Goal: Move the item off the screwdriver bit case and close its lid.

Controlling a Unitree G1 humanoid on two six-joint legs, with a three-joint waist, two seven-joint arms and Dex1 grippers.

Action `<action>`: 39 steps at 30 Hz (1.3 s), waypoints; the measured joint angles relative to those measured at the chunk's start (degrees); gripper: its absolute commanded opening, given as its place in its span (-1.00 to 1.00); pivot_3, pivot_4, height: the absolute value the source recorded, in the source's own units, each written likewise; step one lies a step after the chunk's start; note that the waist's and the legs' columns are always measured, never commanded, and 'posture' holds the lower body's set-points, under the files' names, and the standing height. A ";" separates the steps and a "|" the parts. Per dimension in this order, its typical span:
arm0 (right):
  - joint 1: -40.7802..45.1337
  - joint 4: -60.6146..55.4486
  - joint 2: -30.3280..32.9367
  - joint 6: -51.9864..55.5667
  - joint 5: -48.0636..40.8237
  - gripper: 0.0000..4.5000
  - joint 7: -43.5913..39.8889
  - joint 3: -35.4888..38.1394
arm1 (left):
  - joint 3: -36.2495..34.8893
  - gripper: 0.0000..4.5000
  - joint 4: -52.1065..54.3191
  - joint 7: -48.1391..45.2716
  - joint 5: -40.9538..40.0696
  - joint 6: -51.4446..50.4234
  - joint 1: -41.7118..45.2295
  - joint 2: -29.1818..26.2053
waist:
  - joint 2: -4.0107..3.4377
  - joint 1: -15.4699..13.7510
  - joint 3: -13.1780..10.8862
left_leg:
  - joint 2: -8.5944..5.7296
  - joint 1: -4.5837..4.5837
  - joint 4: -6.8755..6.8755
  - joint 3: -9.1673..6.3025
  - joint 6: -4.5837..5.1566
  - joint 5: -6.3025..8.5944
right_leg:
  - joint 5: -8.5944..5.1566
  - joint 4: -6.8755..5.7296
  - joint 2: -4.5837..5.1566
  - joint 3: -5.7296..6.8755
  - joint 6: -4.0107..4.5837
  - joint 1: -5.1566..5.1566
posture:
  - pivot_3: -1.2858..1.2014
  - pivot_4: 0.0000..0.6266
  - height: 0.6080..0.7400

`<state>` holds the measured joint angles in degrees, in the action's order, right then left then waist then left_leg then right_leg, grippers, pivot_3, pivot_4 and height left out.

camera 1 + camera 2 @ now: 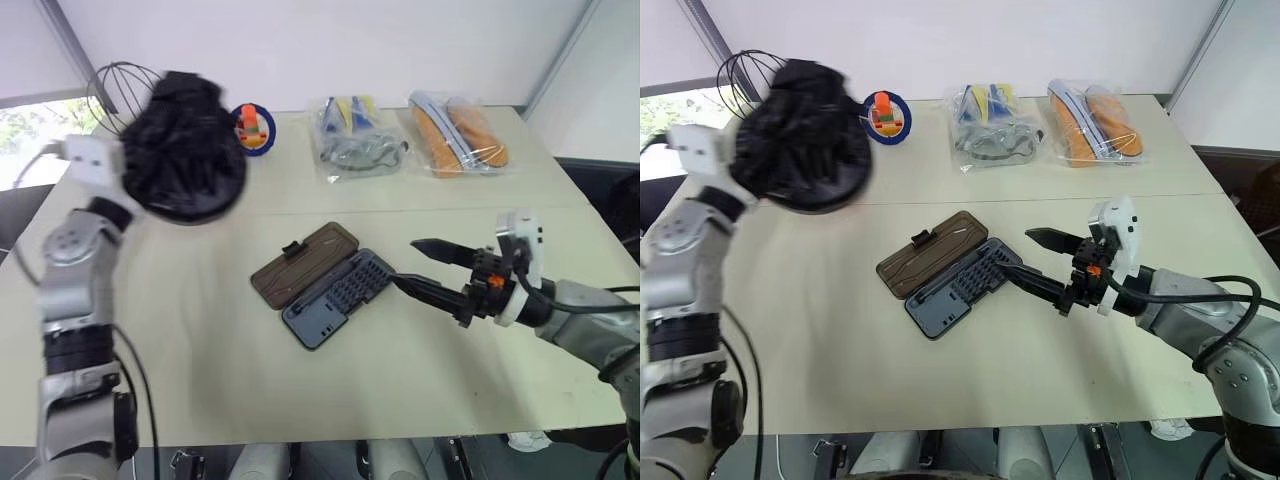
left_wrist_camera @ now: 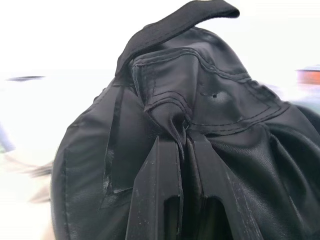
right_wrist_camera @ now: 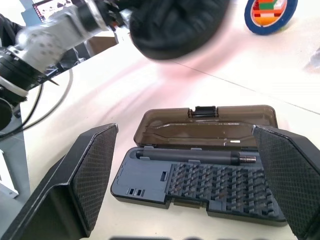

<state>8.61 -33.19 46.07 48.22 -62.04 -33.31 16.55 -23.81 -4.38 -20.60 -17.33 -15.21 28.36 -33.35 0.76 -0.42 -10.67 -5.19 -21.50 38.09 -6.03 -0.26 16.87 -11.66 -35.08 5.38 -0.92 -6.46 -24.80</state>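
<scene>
The left gripper (image 2: 184, 145) has its jaws clamped together on a fold of black leather-like material at the top of the item (image 1: 183, 148); the left wrist view shows the stitching and a strap loop on that fold, detail the head views blur. In the left eye view the item hangs raised in the upper left of the frame, clear of the tabletop (image 1: 200, 340), in front of a wire sphere stand (image 1: 118, 88).

The right gripper (image 1: 420, 268) sits at the right of the frame with its jaws wide apart and nothing between them, its lower finger tip just beside the right end of the screwdriver bit case (image 1: 338, 298). The right wrist view looks between the two ribbed black pads (image 3: 90, 175) straight at the case: rows of bits, a screwdriver handle lying along the tray's far edge, and the lid (image 3: 207, 126) folded flat open beyond it with its black latch tab at the far side. The case lies at the centre of the tabletop, uncovered.

Along the top of the head views lie a blue disc with an orange toy (image 1: 252, 127) and two clear plastic bags (image 1: 358, 135), well apart from the case
</scene>
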 measured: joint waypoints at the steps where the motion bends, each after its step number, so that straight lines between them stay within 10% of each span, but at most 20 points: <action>1: 0.48 0.44 0.00 -0.02 0.10 1.00 -0.35 -0.25 | -1.17 -0.98 1.47 1.48 0.03 -0.89 -1.37 -0.10 | 0.00 -0.22 0.00 | 0.00 0.00 0.00 0.00 0.00 0.00 | 0.00 0.00 0.00 0.01 0.00 0.00 | 0.03 -0.52 1.00; 12: 5.12 3.76 -1.13 -0.73 3.34 1.00 -2.71 -4.59 | -8.45 -0.98 -4.07 18.52 0.72 -4.48 -4.16 7.10 | 0.17 -1.74 -0.01 | -0.06 -0.01 0.03 -0.06 -0.01 0.00 | 0.01 0.03 0.03 0.08 -0.01 0.06 | 0.03 -0.52 1.00; 22: 5.25 3.77 -0.57 -0.13 3.20 1.00 -3.08 -4.24 | -8.44 0.99 -5.86 19.02 -0.21 -1.59 -2.80 7.51 | 0.27 -1.74 -0.01 | -0.06 -0.01 0.03 -0.05 -0.02 0.01 | 0.01 0.03 0.06 0.08 -0.01 0.06 | 0.03 -0.52 1.00; 34: 4.20 5.79 0.24 -0.09 3.08 1.00 -4.71 -1.35 | -10.32 0.99 14.98 -2.54 -27.88 -19.93 -5.97 -4.00 | 0.23 -1.68 -0.01 | -0.05 0.05 0.02 -0.04 -0.02 0.01 | 0.00 0.02 0.05 0.09 0.01 0.13 | 0.03 -0.52 1.00; 39: 4.14 6.61 4.36 -0.25 5.47 1.00 -7.96 -0.87 | 6.85 0.99 9.90 -14.59 -25.65 -22.95 2.15 -5.45 | 0.20 -1.85 0.00 | -0.10 0.09 0.09 -0.05 -0.02 -0.01 | 0.00 0.10 0.03 0.13 0.01 0.29 | 0.03 -0.52 1.00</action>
<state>12.74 -26.58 50.44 47.97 -56.56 -41.27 15.68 -16.96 5.52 -35.19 -42.99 -38.16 30.51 -38.81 0.96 -2.27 -10.67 -5.29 -21.41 38.19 -6.08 -0.28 16.86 -11.67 -34.98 5.41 -0.79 -6.44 -24.51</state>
